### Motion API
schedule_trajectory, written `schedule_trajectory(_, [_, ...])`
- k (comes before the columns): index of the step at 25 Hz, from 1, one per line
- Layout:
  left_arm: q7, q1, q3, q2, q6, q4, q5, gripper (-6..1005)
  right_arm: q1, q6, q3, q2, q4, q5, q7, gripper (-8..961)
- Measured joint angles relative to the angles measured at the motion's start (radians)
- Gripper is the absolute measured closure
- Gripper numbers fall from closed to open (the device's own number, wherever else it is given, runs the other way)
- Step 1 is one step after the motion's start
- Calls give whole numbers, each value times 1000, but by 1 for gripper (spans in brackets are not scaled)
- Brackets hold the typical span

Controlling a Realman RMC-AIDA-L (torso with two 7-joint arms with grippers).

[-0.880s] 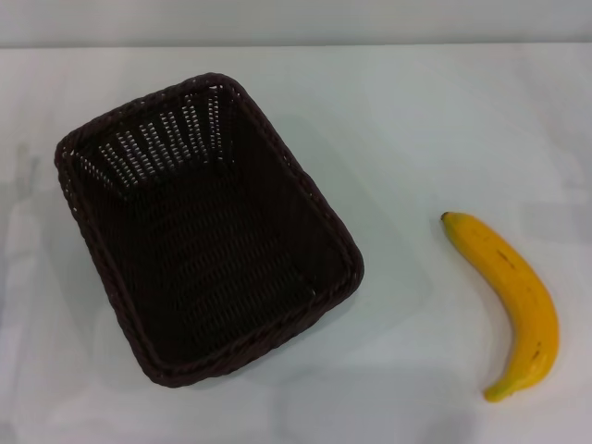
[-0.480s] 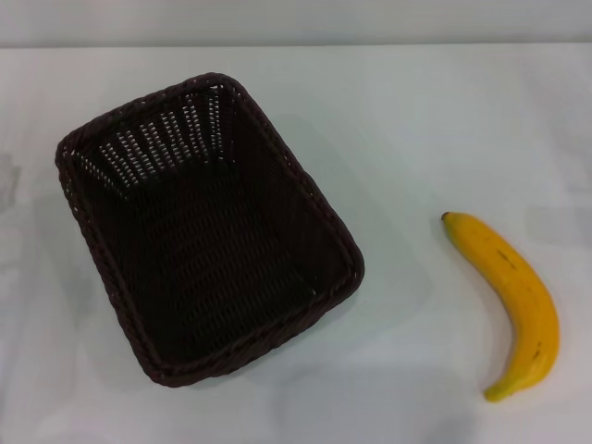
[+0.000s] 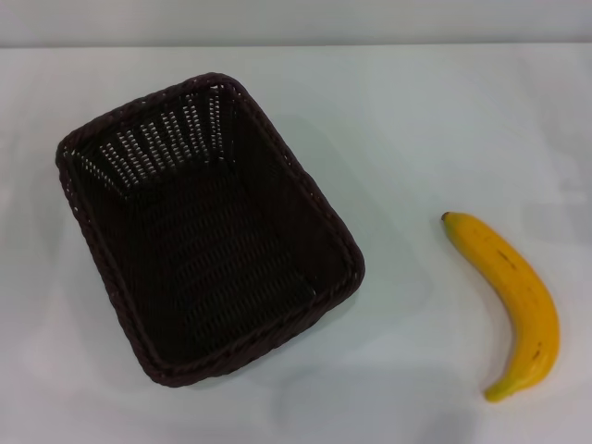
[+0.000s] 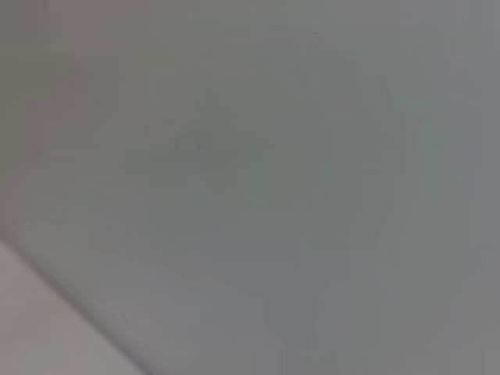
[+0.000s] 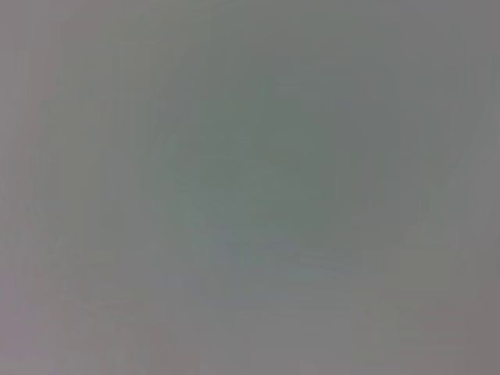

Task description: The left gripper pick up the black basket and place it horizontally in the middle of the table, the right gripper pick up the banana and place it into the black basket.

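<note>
Nearest to me on the right, the banana point(image 3: 514, 303) lies flat on the white desk point(image 3: 407, 120), its pale tip toward me at the near end and its dark stem pointing away to the far left; the curve bulges to the right. It touches nothing else.

Well apart from it, on the left half of the desk, sits the black basket point(image 3: 208, 227), upright with its open mouth facing up and nothing inside. It stands skewed, its long sides running from far left to near right, one corner close to my near edge. Light shows through the slatted weave of its far wall.

Neither my left end effector nor my right end effector appears in the head view, and both wrist views show only a featureless grey, so I cannot tell how their fingers stand.
</note>
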Motion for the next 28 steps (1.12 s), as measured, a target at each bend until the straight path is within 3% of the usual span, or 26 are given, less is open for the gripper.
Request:
schedule_trajectory(5, [-324,-56,111,122,-77,103,280,140,1,0,-15,0,-1,0,12,112])
schedule_trajectory(7, [-412,-90,131,160,-125,129,391,140,1,0,-15,0,-1,0,15,112])
schedule_trajectory(10, [-568,-177,140,230,-239,162,620,141,5,1,-17,0,-4,0,15,112])
schedule_trajectory(13, [-649,-277,141,276,-330,179,828,141,14,1,-23,0,-4,0,15,112])
schedule_trajectory(14, [-684,-344,141,292,-378,191,983,141,17,1,-25,0,-3,0,15,112])
schedule_trajectory(15, [-684,-344,141,292,-378,191,983,141,20,0,-27,0,-3,0,15,112])
schedule_trajectory(19, [-715,-473,141,295,-452,199,1245,142,32,-4,-37,0,-1,0,15,112])
schedule_trajectory(23, [-698,-553,143,261,-458,205,1377,142,33,-4,-44,1,7,0,15,111])
schedule_trajectory(28, [-662,-609,172,230,-465,198,1473,143,34,-1,-45,4,14,0,15,111])
